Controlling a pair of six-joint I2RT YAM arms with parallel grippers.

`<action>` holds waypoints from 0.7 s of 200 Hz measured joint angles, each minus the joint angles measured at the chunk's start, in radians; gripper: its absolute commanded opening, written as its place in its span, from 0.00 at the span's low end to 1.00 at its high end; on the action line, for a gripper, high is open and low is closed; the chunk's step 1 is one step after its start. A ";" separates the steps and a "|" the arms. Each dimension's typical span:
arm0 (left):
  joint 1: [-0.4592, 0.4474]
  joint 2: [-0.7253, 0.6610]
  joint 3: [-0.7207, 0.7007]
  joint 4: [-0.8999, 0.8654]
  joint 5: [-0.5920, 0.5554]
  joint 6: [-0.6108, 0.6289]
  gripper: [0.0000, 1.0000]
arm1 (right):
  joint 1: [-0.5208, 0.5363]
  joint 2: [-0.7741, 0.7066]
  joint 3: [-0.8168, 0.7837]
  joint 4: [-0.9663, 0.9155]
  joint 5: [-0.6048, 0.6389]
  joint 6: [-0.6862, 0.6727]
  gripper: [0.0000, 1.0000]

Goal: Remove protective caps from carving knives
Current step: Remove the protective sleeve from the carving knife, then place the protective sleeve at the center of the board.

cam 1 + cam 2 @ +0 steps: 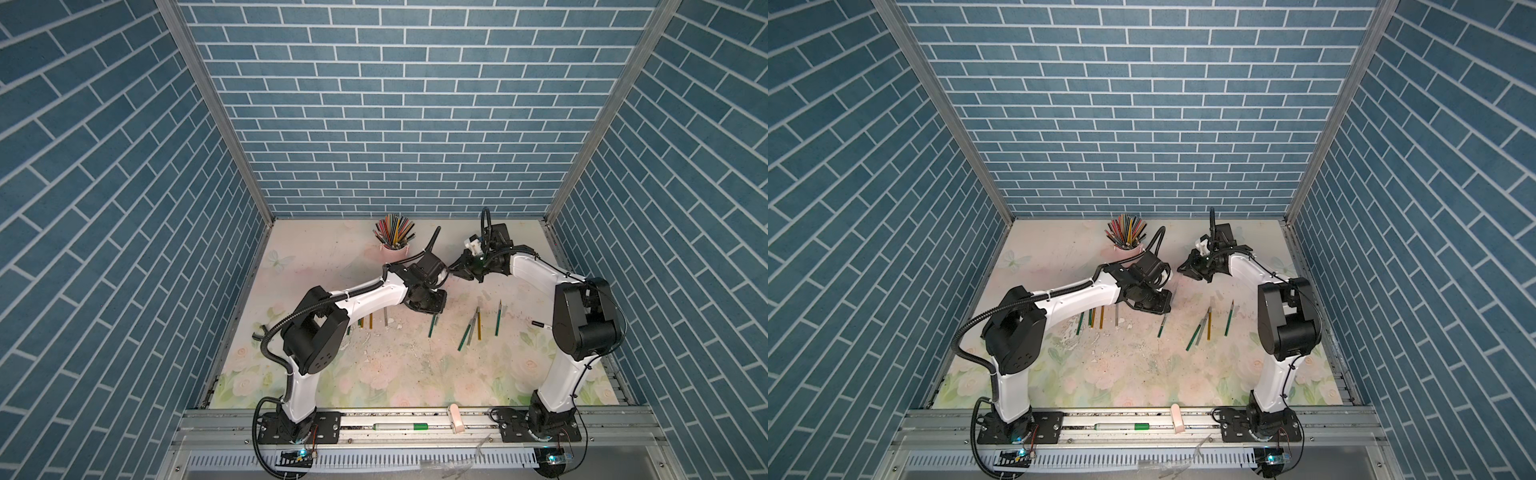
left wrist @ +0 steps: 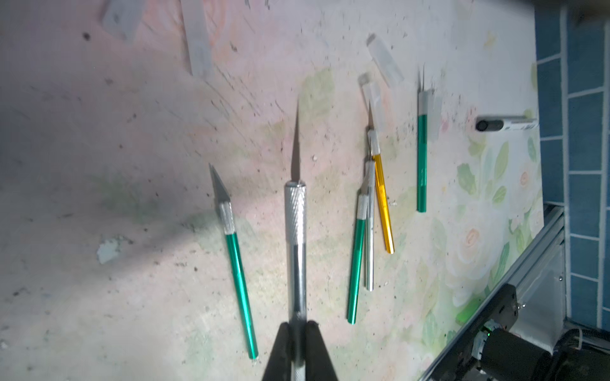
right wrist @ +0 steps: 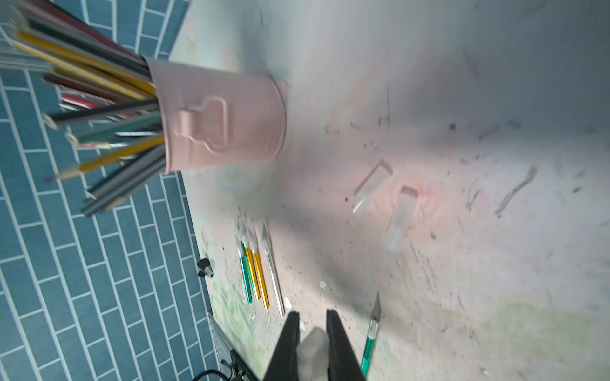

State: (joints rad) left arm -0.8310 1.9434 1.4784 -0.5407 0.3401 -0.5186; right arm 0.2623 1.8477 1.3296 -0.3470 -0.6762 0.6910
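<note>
Over mat (image 2: 132,138), silver knife (image 2: 295,211) sits clamped in L tool (image 2: 298,325), bare blade fwd; cap (image 3: 313,346) pinched in R tool (image 3: 313,316).

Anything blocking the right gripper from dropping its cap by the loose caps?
Nothing visible. Only stained table lies between the held cap, in the right gripper, and the two loose caps; a green knife lies beside that path.
</note>
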 measured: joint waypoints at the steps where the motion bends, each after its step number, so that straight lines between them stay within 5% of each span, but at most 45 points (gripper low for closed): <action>1: 0.000 0.000 0.000 -0.001 0.000 0.000 0.04 | -0.001 0.000 0.001 0.001 0.000 0.000 0.00; 140: 0.039 -0.031 -0.066 -0.031 -0.034 0.004 0.04 | -0.026 0.061 0.013 -0.053 0.109 -0.083 0.07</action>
State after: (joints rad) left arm -0.7925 1.9125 1.4120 -0.5716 0.3065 -0.5144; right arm 0.2363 1.9087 1.3430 -0.4004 -0.5671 0.6083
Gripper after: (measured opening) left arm 0.093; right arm 0.141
